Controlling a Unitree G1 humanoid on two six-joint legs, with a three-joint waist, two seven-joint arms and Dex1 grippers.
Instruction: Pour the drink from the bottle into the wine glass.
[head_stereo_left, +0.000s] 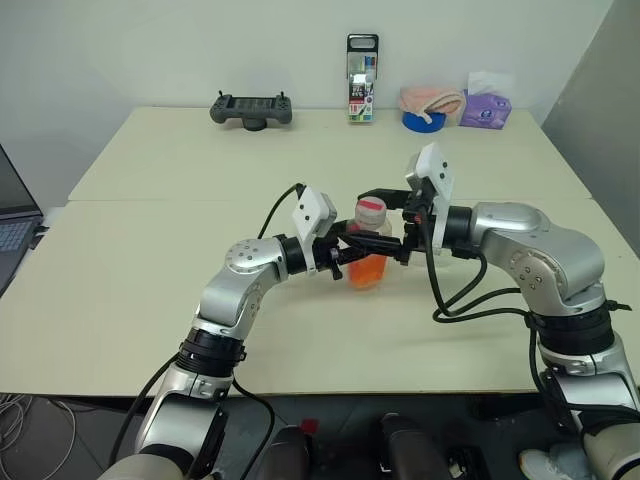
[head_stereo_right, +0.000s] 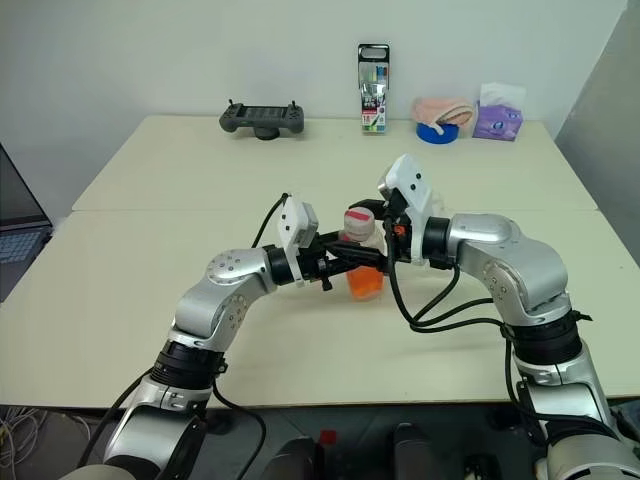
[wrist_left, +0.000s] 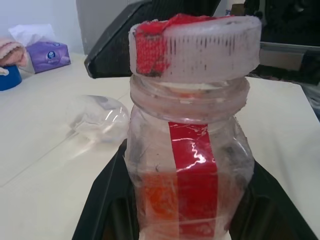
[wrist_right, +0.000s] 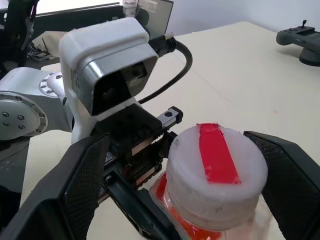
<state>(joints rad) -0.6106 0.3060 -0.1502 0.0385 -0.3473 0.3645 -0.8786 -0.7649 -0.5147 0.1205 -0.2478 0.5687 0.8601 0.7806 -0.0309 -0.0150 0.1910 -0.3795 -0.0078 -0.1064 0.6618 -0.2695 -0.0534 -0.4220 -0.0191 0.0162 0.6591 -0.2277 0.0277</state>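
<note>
Pale bench (head_stereo_left: 150, 300): left tool (head_stereo_left: 352, 254) pinching bottle (head_stereo_left: 368, 255), right tool (wrist_right: 180, 175) spread round cap (wrist_right: 216, 172); off-centre closing could twist bottle loose, spilling drink (head_stereo_left: 366, 271).

Right hand (wrist_right: 165, 190) fingers spread either side of the bottle (wrist_right: 216, 175) cap
</note>
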